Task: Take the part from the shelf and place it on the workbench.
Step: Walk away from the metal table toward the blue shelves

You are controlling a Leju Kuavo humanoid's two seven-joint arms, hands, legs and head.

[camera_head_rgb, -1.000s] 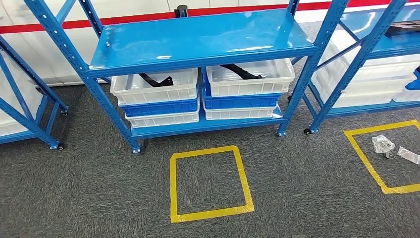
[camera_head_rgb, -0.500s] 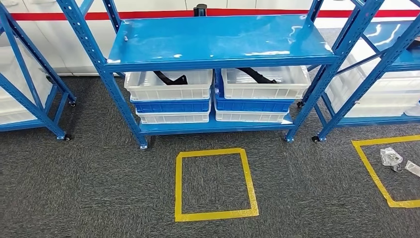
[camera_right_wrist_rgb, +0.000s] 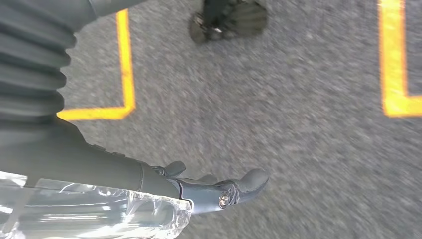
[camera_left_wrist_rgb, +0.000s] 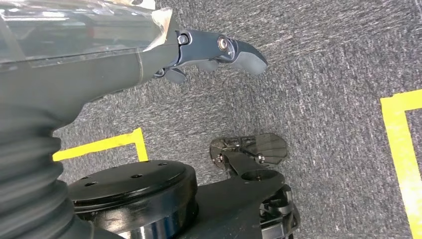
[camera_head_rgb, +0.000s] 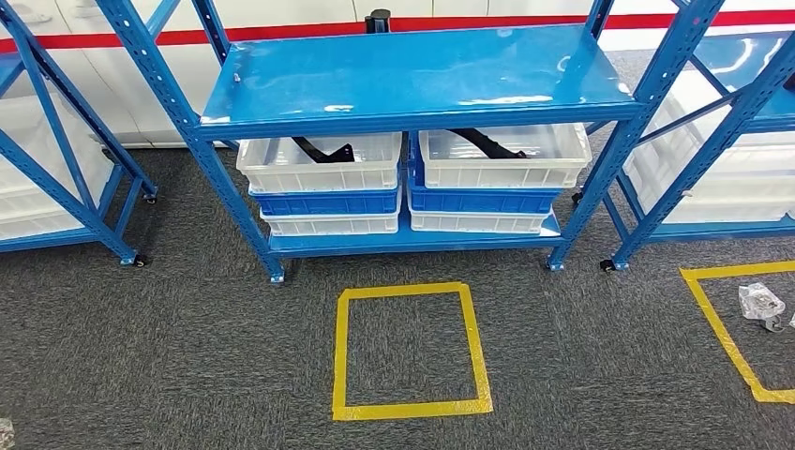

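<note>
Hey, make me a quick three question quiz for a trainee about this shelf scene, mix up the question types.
1. True or false: the top board of the blue shelf in front of the robot is bare.
2. Multiple choice: the two black parts lie in
A. blue bins
B. the top white bins on the lower board
C. the yellow square on the carpet
3. Fill in: both the left hand and the right hand hang over the grey ____, holding nothing.

Key: 1 true; 2 B; 3 carpet
</note>
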